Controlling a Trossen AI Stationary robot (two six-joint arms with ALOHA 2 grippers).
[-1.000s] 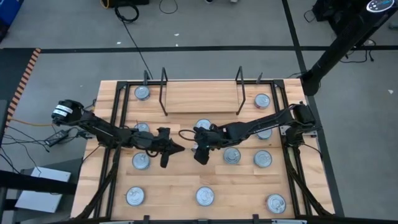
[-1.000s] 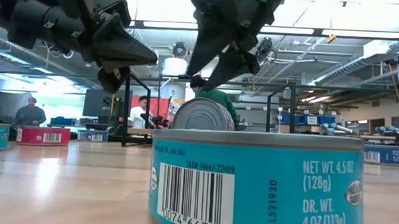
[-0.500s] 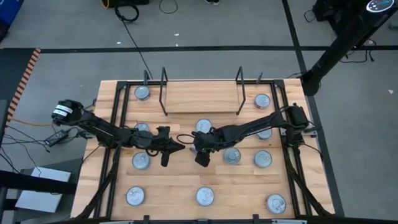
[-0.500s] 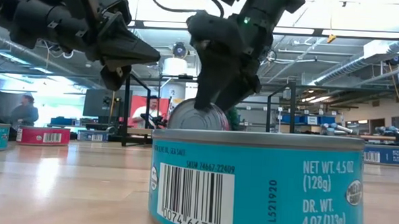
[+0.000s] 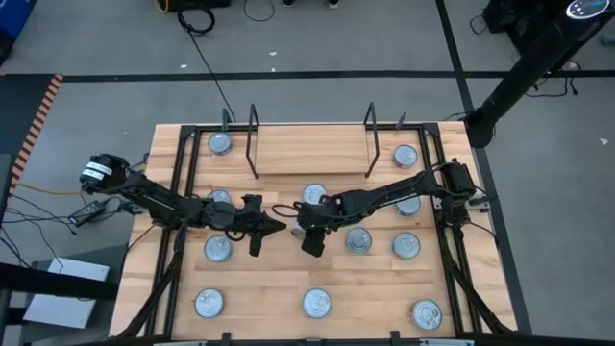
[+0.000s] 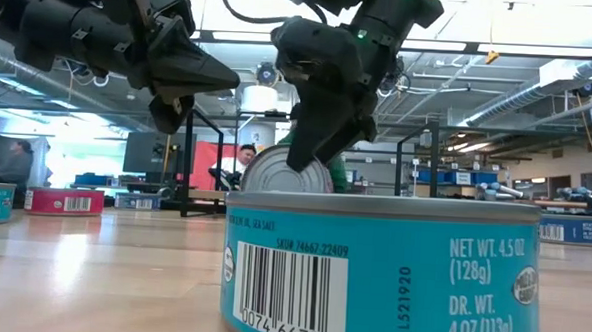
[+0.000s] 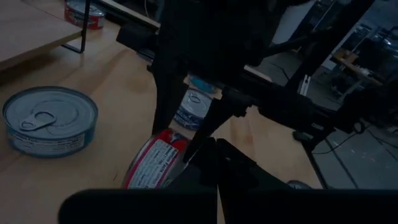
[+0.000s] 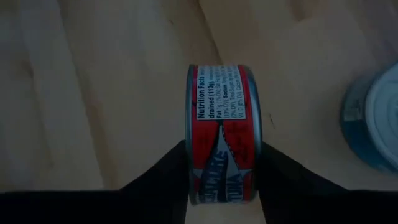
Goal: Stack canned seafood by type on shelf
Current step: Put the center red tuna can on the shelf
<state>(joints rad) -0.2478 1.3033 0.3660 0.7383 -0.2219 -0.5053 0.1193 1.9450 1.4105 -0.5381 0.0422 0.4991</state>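
Mid-table, the right gripper [image 8: 222,163] pinches a red-labelled tin [image 8: 222,127] across its flat faces, so the can stands on edge, tilted, its silver lid [image 6: 281,172] facing the low camera; that grip probably suits carrying it to the shelf [image 5: 309,149], well apart at the far edge. The left gripper [image 5: 272,228] hovers just beside, fingers pressed together, empty. Other tins [image 5: 357,240] lie scattered around.

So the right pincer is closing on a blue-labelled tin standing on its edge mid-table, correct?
Not blue. The tin between the right pincer fingers has a red label, as the right wrist view shows. It is on edge, mid-table.
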